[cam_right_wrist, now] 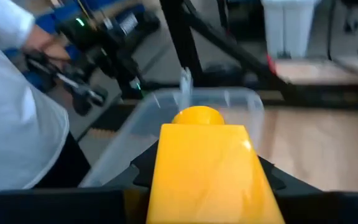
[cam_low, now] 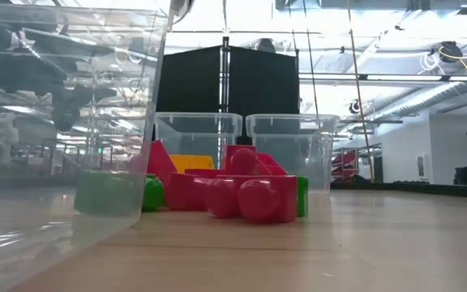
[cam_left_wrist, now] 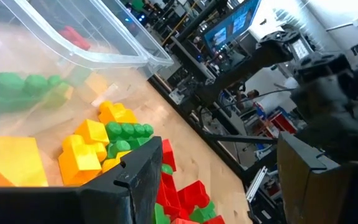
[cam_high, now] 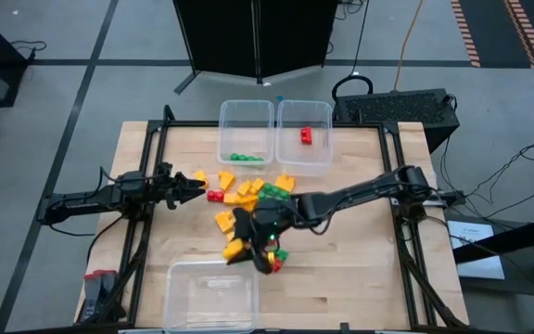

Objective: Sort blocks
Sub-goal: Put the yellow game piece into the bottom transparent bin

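Your right gripper [cam_right_wrist: 207,186] is clamped on a yellow brick [cam_right_wrist: 207,165], above the near clear tub [cam_right_wrist: 166,121]. It's light, rigid, smooth plastic, so pinch the flat sides, not the studs. The pile of blocks [cam_high: 248,199] sits mid-table; your left gripper [cam_high: 191,190] waits beside it, jaws apart.

No readable text, label, brand, number or sign appears in any view. A lit blue screen [cam_left_wrist: 232,28] beyond the worktop [cam_left_wrist: 185,140] shows only blurred shapes, nothing legible.
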